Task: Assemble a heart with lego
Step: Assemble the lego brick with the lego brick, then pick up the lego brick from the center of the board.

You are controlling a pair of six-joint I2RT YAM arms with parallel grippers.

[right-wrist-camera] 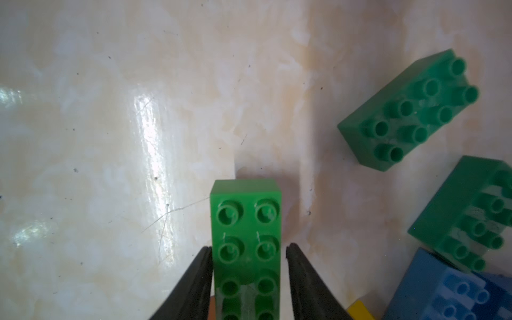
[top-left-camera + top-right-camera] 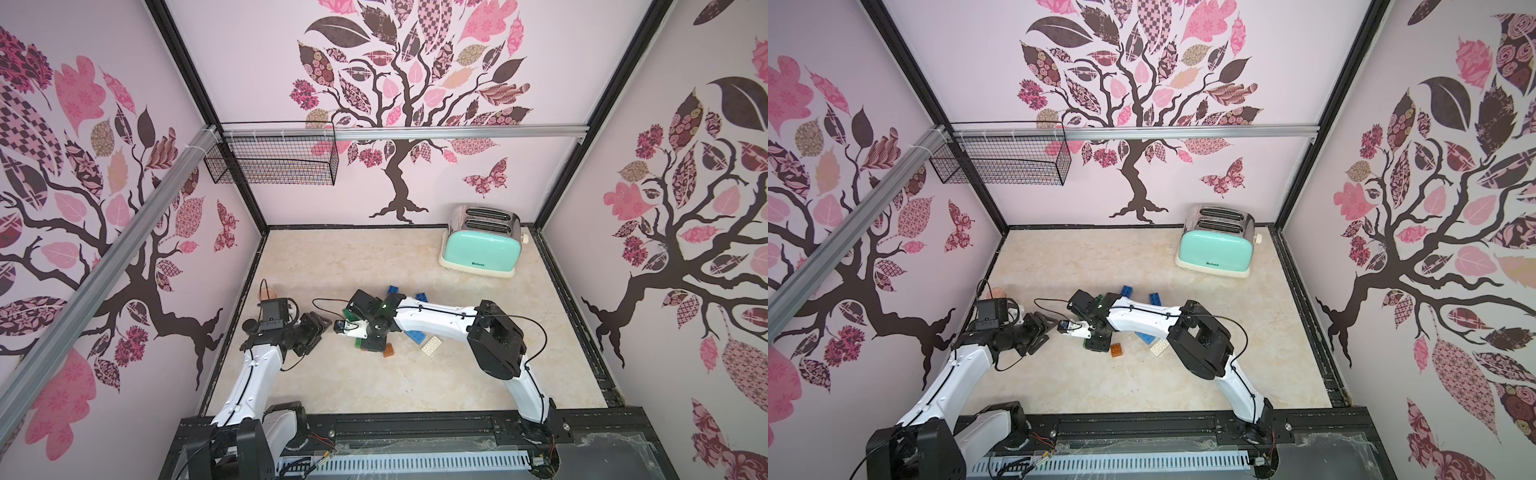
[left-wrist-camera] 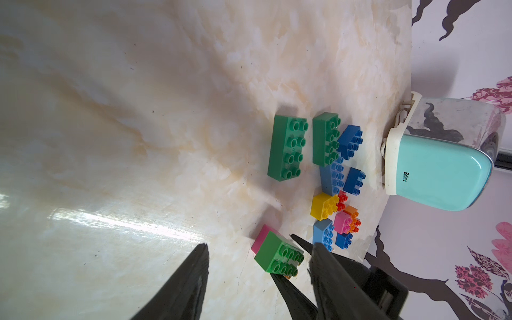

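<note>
The mint toaster [image 2: 482,245] stood at the upper right of the marble tabletop [image 2: 374,382] in both top views. The lego [image 3: 332,177] lay clustered mid-frame, mostly beneath the right arm. Left of the cluster, the left gripper [image 3: 259,245] stood open, holding nothing. The right gripper [image 1: 249,248] straddled a green oblong brick [image 1: 245,221] with its jaws parted, a sliver of gap showing on one side.

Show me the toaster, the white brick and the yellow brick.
toaster [image 2: 478,249]: in a top view, on its mint side panel.
white brick [image 2: 432,345]: in a top view, on its studded top.
yellow brick [image 3: 329,206]: left wrist view, on its studded face.
</note>
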